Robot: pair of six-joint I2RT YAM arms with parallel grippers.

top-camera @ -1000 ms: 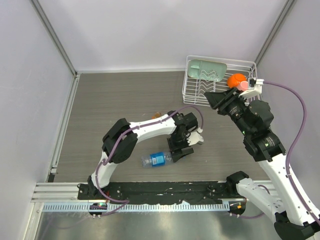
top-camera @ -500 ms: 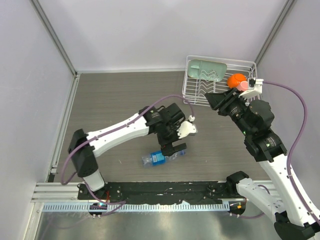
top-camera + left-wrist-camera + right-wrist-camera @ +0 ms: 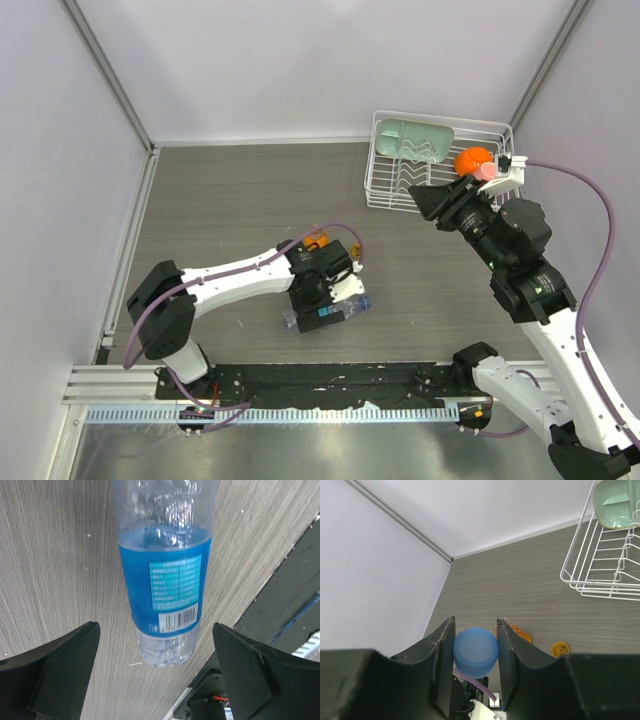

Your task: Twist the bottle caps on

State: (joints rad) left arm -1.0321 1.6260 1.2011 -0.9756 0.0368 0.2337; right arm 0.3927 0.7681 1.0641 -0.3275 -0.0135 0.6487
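Clear bottle [image 3: 162, 575]: lies on its side on the table [image 3: 55, 550], centre of the left wrist view with its base toward the bottom edge; it sits lower middle in the top view.
Handling: thin, crinkled plastic that looks empty or nearly so. I'd expect it to be light, quick to roll and easy to dent. The labelled middle looks the safest place to hold it, with a gentle squeeze.
Blue cap [image 3: 476, 652]: held off the table, lower centre of the right wrist view. It looks small, hard and smooth, so it could tilt or slip in a pinch.
Label [image 3: 165, 585]: a blue wrap with a teal panel of white print and a barcode [image 3: 176, 619] below it. The print is too small to read and no brand can be made out.
Left gripper [image 3: 154, 630]: spread wide, one finger on each side of the bottle, touching nothing.
Right gripper [image 3: 475, 630]: clenched on the blue cap.
Orange cap [image 3: 560, 648]: flat on the table, lower right of the right wrist view, near what looks like the squat orange bottle [image 3: 520, 632], which is half hidden by a finger.
Wire rack [image 3: 615, 565]: upper right of that view, with a green plate [image 3: 617, 495] in it.
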